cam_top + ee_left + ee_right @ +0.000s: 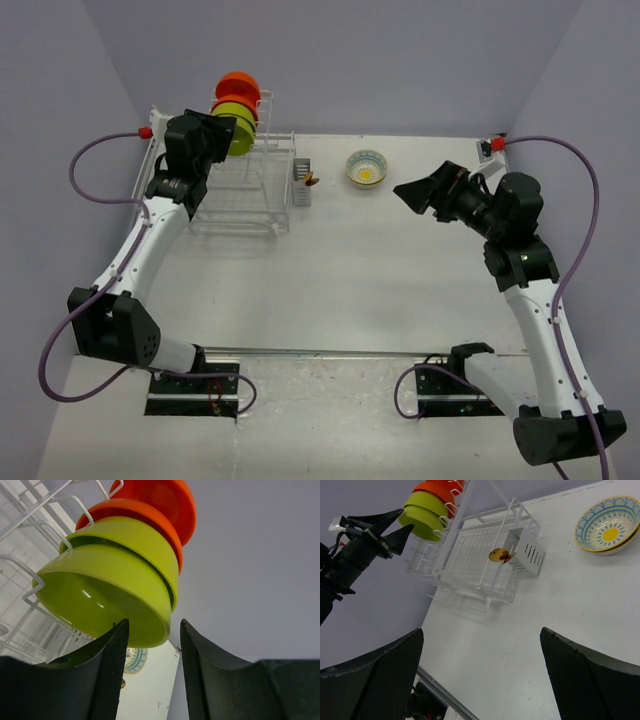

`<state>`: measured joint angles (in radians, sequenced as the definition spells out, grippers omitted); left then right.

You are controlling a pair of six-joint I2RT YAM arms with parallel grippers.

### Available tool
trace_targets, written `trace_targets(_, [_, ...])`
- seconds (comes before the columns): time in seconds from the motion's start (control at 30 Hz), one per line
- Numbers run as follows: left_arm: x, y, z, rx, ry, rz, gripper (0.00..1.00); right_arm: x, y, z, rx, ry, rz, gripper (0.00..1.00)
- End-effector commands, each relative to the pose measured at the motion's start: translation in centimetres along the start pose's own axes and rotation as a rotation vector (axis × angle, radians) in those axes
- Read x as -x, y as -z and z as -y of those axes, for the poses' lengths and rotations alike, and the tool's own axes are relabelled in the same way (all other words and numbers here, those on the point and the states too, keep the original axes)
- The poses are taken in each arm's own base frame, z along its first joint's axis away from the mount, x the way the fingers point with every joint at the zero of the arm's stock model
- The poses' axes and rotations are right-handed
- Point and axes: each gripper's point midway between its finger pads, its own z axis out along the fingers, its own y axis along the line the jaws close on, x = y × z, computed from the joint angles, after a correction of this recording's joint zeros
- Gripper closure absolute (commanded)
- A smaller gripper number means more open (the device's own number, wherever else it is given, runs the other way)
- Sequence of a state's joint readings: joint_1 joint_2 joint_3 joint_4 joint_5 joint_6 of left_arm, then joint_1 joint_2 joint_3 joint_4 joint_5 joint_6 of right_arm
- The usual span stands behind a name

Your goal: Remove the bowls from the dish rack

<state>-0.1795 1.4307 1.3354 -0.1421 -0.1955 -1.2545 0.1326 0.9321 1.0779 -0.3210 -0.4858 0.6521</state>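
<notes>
Robot lab test cell: bare white table (380, 280), plain lilac walls (350, 60), left arm (140, 250) and right arm (530, 290) bolted at near edge, purple cables (90, 170), staged dish rack (245, 195).

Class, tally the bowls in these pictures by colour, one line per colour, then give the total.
Lime-green round bowls in the white wire dish rack: 2
Orange-red round bowls in the rack: 2
White flower-patterned bowls on the table: 2
Total: 6

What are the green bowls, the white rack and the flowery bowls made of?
Green bowls: probably plastic or melamine, smooth, glossy highlights. Dish rack: thin wire, likely white-coated metal. Flowery bowls: glazed ceramic or printed melamine; unclear.
</notes>
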Motion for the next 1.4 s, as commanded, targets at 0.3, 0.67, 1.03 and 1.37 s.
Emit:
trace_targets(0.3, [2.2,-1.7,0.7,-0.069,0.059,0.079,0.74,1.0,1.3,-0.7,-0.017,0.058,0.035,0.01])
trace_targets(0.67, [1.8,-2.0,0.6,-0.079,0.083,0.053,1.00,1.4,2.2,-1.5,-0.004,0.081,0.058,0.01])
trace_targets(1.03, [3.3,2.3,5.0,-0.276,0.074,0.083,1.00,1.7,2.5,-1.8,0.000,0.091,0.077,0.01])
trace_targets(1.37, [3.2,5.3,7.5,-0.413,0.074,0.045,1.00,1.9,2.5,-2.0,0.005,0.089,0.083,0.01])
